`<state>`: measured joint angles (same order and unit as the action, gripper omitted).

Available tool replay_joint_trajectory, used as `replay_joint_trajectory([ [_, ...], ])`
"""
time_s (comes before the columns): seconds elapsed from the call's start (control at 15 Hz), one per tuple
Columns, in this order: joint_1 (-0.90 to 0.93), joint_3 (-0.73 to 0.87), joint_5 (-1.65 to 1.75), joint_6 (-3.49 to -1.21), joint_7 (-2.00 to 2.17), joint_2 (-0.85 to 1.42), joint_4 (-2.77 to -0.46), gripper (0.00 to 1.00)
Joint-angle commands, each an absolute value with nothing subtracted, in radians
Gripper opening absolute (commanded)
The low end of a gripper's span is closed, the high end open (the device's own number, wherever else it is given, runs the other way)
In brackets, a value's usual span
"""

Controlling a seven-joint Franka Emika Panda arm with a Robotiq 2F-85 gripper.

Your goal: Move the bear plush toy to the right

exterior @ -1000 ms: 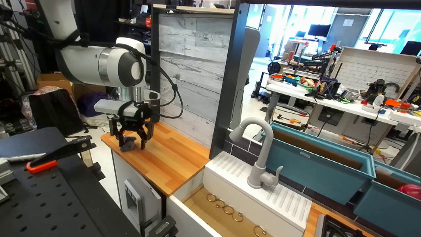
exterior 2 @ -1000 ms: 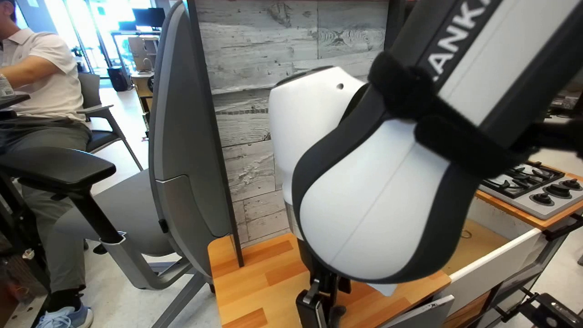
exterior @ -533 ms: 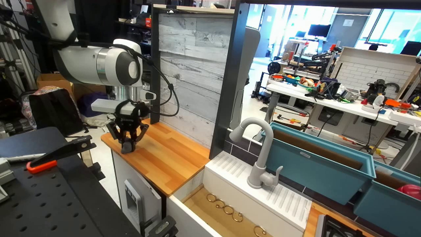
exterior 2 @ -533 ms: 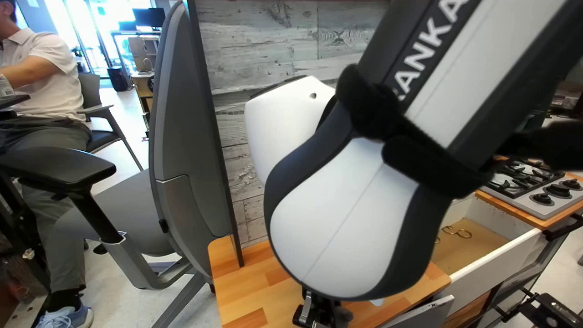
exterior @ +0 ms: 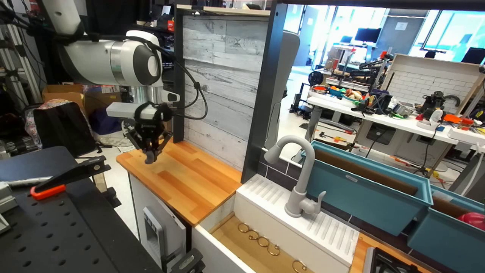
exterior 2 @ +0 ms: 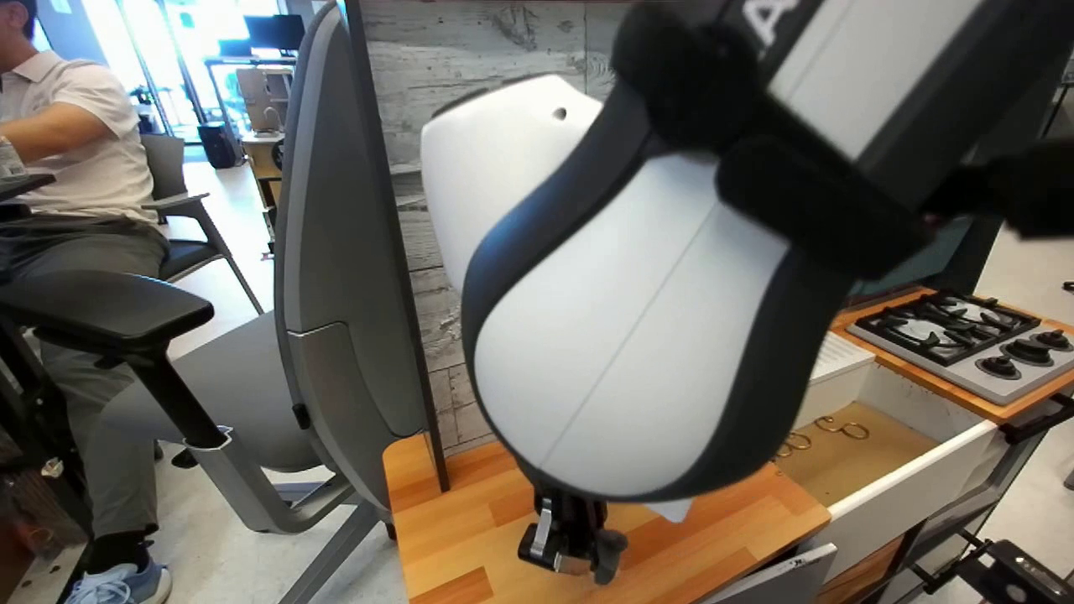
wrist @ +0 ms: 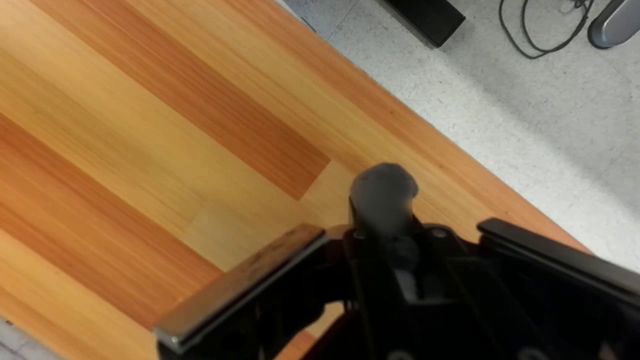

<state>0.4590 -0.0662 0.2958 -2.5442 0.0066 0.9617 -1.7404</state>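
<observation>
Wooden counter point(exterior: 197, 182) beneath, the claw point(exterior: 152, 149) clamps the bear plush toy point(wrist: 384, 197); the sink point(exterior: 273, 229) holds gold rings point(exterior: 268, 245).

Dark bear plush toy point(wrist: 383, 192) aloft in gripper point(exterior: 150, 151)

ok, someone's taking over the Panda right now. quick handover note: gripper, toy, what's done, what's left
Gripper: shut on the bear plush toy; its rounded end pokes out of the grip in the wrist view.
Toy: appears to be in the air, over the wooden countertop.
Done: grasped and lifted.
Left: carry it to the right, lower it, release. Whose right is meant, and the exact drop spot, the pictures don't settle; I'd confirm before moving.
</observation>
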Motion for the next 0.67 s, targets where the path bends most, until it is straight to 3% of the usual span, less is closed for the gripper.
replay_joint_trajectory([
  [0.0,0.445,-0.041,0.304,-2.582,0.059,0.863,-1.832,0.03],
  [0.6,0.386,0.107,0.307,-2.616,0.186,0.817,-1.847,0.03],
])
